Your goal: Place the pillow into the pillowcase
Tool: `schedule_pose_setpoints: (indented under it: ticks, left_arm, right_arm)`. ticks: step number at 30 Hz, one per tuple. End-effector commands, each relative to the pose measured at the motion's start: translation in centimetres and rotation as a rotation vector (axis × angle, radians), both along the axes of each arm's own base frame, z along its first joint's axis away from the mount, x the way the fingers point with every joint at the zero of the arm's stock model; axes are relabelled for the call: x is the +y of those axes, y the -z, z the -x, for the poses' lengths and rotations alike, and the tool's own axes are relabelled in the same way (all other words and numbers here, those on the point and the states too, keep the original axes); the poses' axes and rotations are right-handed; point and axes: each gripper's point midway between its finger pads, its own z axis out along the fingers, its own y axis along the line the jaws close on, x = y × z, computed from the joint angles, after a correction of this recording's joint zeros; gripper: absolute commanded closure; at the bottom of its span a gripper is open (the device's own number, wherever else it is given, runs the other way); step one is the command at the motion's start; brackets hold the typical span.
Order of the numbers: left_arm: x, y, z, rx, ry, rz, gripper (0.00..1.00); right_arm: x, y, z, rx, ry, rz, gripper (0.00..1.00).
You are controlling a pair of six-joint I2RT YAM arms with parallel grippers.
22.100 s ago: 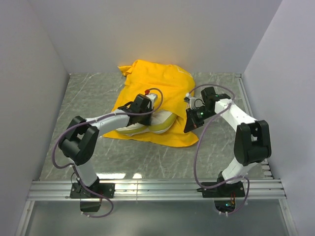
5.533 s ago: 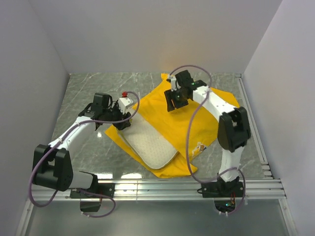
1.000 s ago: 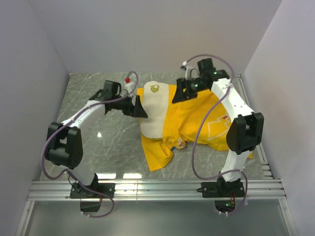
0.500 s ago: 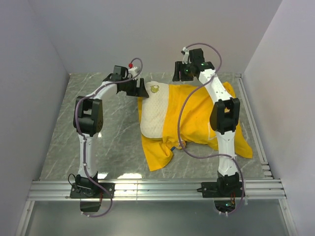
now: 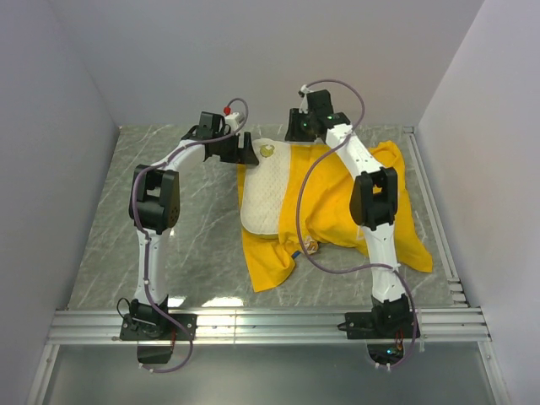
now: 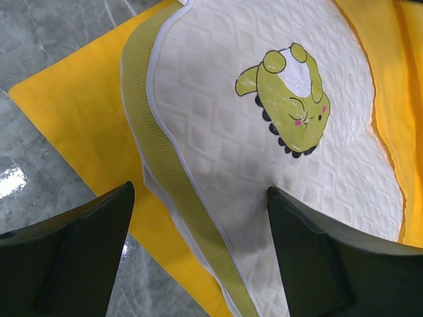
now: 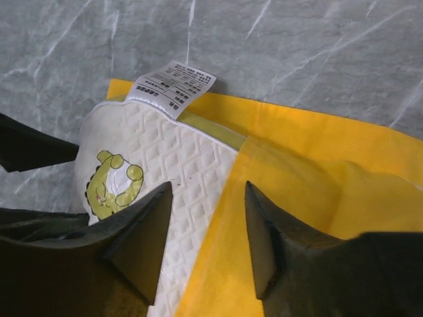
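The cream quilted pillow (image 5: pixel 263 190) lies at the back of the table, its right part tucked under the yellow pillowcase (image 5: pixel 346 198). My left gripper (image 5: pixel 248 153) is open at the pillow's far left corner. In the left wrist view its wide jaws (image 6: pixel 198 218) straddle the yellow-green side edge (image 6: pixel 165 165), near the logo (image 6: pixel 291 99). My right gripper (image 5: pixel 295 128) hovers over the far edge. Its jaws (image 7: pixel 208 188) stand apart over the pillowcase (image 7: pixel 310 172) hem where it crosses the pillow (image 7: pixel 172 172), with the white tag (image 7: pixel 173 80) beyond.
Grey marble tabletop (image 5: pixel 169 245) is bounded by white walls on three sides. A metal rail (image 5: pixel 270 321) runs along the near edge by the arm bases. A loose corner of the case (image 5: pixel 268 266) trails toward the front.
The left gripper has swung back to the pillow's far corner. The right gripper has moved left over the case's hem, and its jaws have widened.
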Motion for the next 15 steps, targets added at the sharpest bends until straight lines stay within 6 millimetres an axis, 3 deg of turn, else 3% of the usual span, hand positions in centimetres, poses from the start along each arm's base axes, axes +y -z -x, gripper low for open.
schedule_pose_setpoints:
  ticks: [1,3,9,13,15]
  left_arm:
    - [-0.6,-1.4,-1.3,-0.055,-0.016,0.017,0.13]
    - [-0.8,-1.4,-1.1,-0.053,-0.014,0.024,0.13]
    - [-0.4,-0.7,-1.0,-0.048,-0.031,0.002,0.13]
    - [0.0,-0.9,-1.7,-0.072,-0.049,-0.010,0.13]
    - [-0.1,-1.0,-1.8,-0.076,-0.054,0.009,0.13]
  right_arm:
    - [-0.5,1.8,-1.2,-0.023,0.084,0.102,0.54]
    - [-2.0,2.4,-1.6,-0.034,0.145,0.178,0.57]
    - [-3.2,4.5,-0.9,-0.005,0.142,0.279,0.62]
    - [-3.0,3.9,-0.9,-0.017,0.134,0.271,0.87]
    - [-1.9,2.4,-0.8,-0.039,0.112,0.235,0.91]
